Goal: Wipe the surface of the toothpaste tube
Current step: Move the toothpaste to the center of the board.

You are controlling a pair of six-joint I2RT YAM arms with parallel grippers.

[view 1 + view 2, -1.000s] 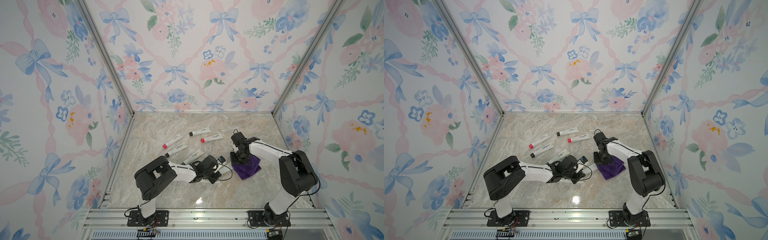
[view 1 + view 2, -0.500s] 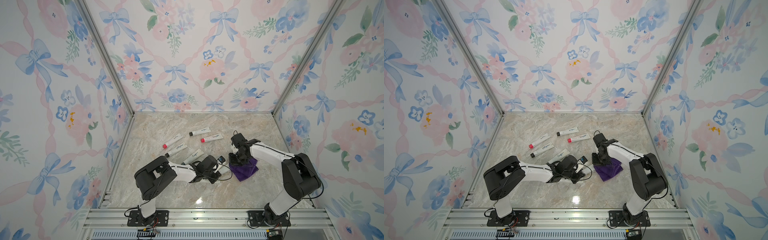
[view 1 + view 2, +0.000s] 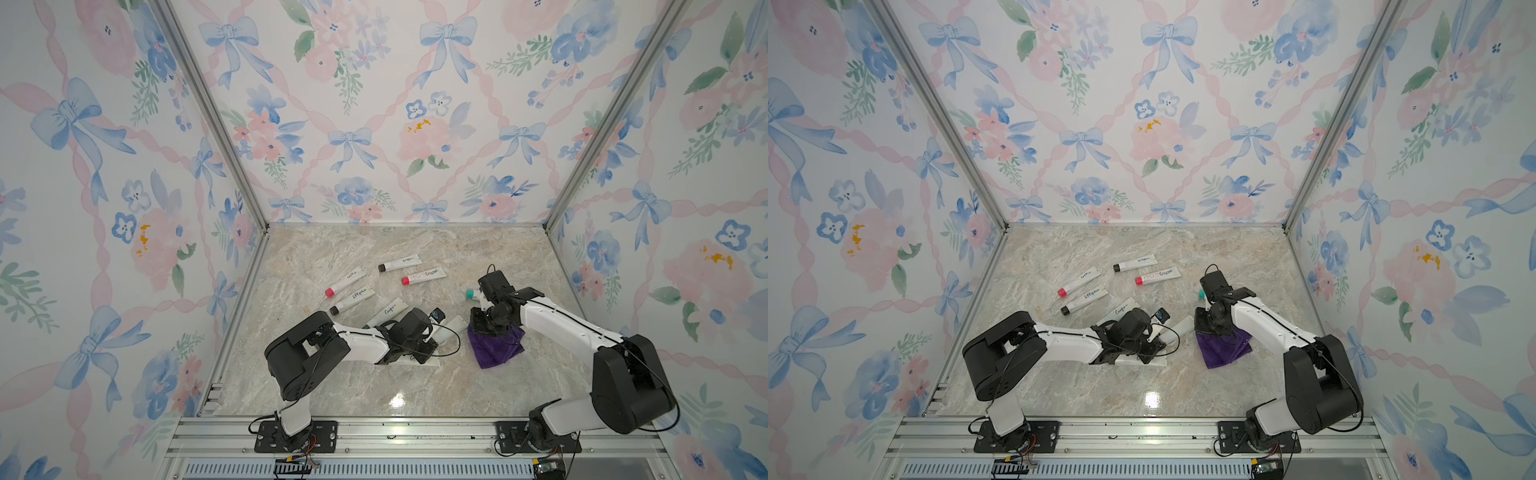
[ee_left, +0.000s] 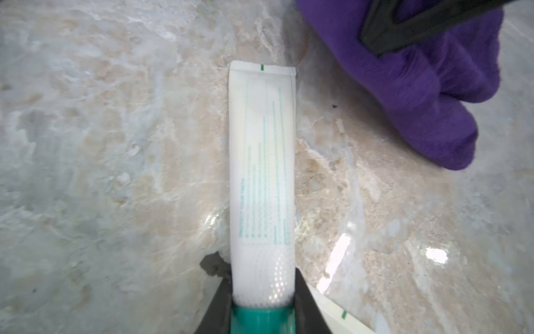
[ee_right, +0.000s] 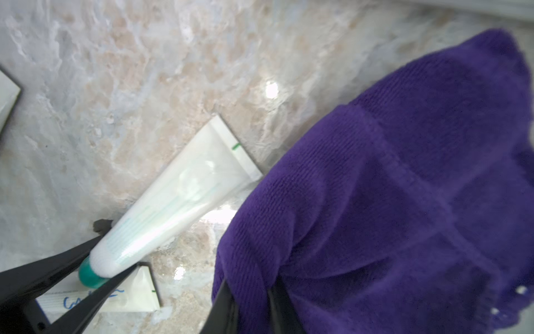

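The toothpaste tube is white with green stripes and a teal cap. My left gripper is shut on its cap end and holds it low over the marble, flat end toward the right arm. Both top views show only that flat end sticking out past the left gripper. My right gripper is shut on a fold of a purple cloth. The cloth hangs right beside the tube's crimped end, and in the left wrist view a narrow gap separates them.
Several other white tubes lie on the marble behind the left arm, among them a red-capped one, a black-capped one and a pink-capped one. A teal-capped tube sits by the right wrist. Another handwritten tube lies under the left gripper.
The right gripper has shifted the purple cloth a little toward the table's front, staying beside the tube's flat end. The left arm and the tube have moved slightly.
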